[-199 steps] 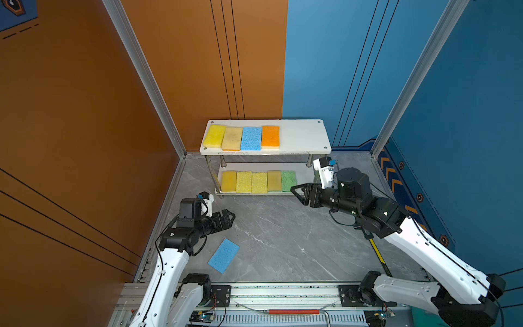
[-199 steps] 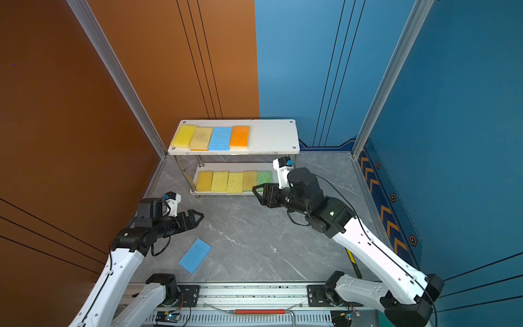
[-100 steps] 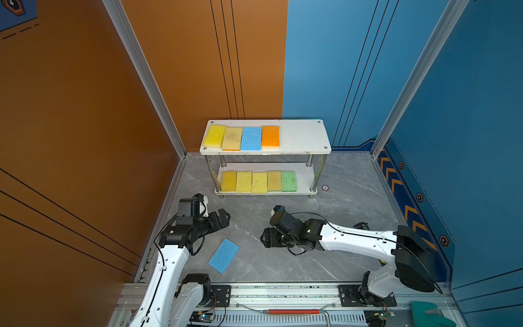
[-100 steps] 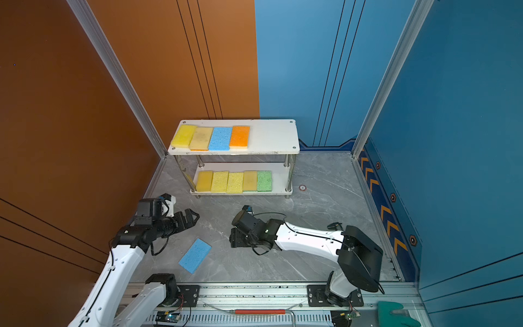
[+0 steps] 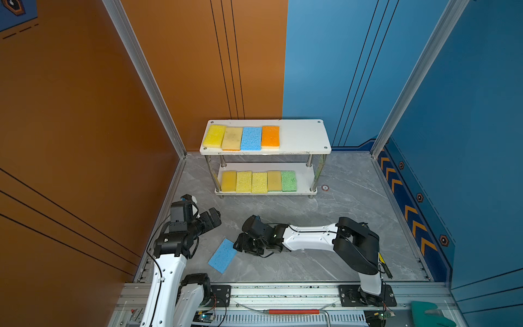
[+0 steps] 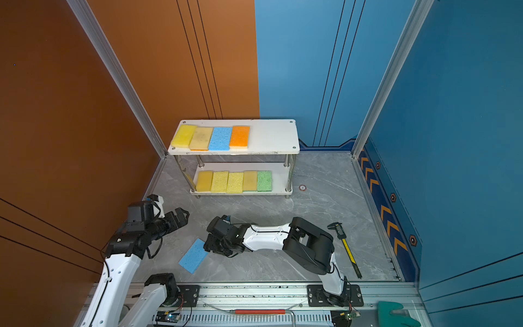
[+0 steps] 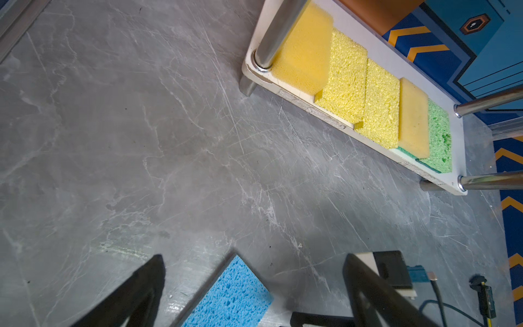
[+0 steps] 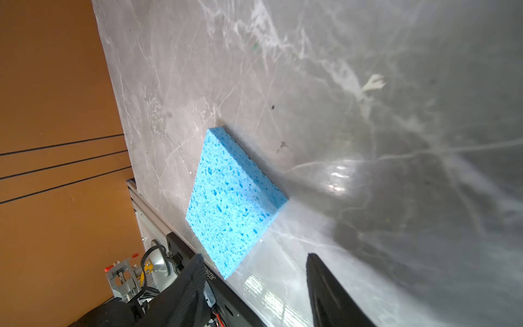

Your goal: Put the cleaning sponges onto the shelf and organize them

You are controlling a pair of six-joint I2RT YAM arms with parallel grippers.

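Nine cleaning sponges [image 5: 259, 182] lay in rows on the shelf [image 5: 304, 136], the right end of its upper tier left bare, room for the blue sponge [image 5: 222, 255] lying flat near the front-left corner of the floor [image 5: 353, 220]. The right gripper [image 5: 239, 247], arm stretched low across the middle, sat just beside that sponge, jaws spread, seemingly not touching it; the left gripper [image 5: 217, 217] hovered by the floor's left edge, jaws wide and empty.

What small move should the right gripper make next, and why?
Probably nudge the right gripper forward until its open jaws straddle the loose blue sponge: it lies flat on the table just ahead, ungripped, and the shelf has bare room on its top board.
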